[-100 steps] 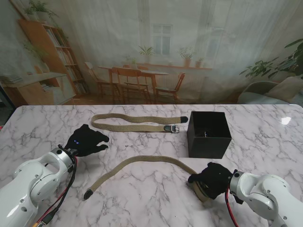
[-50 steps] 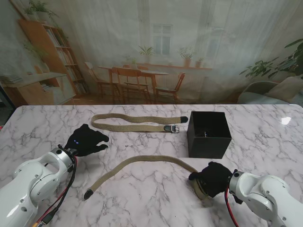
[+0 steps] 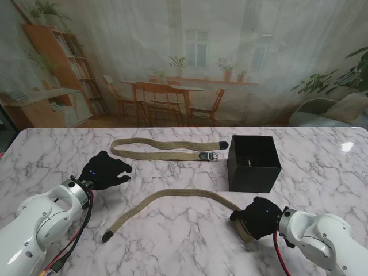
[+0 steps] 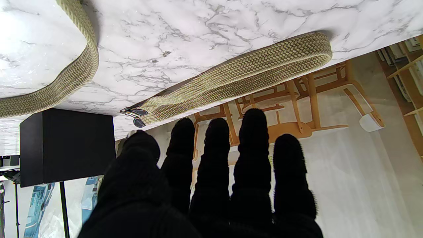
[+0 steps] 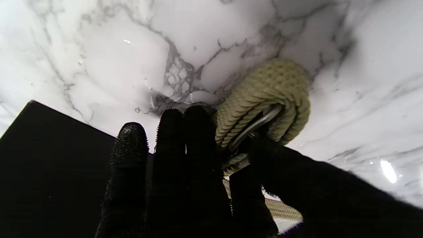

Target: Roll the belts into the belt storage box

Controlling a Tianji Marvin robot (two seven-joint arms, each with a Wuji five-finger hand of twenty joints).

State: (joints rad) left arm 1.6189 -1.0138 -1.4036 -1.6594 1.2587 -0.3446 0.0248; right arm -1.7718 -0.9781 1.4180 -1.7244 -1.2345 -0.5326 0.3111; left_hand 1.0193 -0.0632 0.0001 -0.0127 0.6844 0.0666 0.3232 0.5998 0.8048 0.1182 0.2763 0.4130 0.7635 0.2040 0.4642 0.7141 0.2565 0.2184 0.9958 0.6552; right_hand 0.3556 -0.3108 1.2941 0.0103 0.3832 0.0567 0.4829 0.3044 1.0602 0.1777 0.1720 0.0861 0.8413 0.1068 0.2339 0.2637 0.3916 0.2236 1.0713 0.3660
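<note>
Two woven khaki belts lie on the marble table. The nearer belt (image 3: 172, 198) curves from its dark tip at the front left towards my right hand (image 3: 260, 217). That hand is shut on the belt's buckle end, rolled into a small coil (image 5: 264, 99) held between thumb and fingers. The far belt (image 3: 161, 149) lies folded double, its buckle (image 3: 208, 156) beside the black storage box (image 3: 253, 163). My left hand (image 3: 104, 170) is held open above the table, left of both belts, holding nothing. Its wrist view shows the far belt (image 4: 238, 76) beyond the fingertips (image 4: 251, 122).
The black box (image 4: 66, 145) stands open-topped just beyond my right hand, slightly to its left. The table's far edge runs behind the folded belt, with a printed room backdrop past it.
My right hand has turned slightly on the coil, which looks a little tighter. The left hand and the far belt have not moved.
</note>
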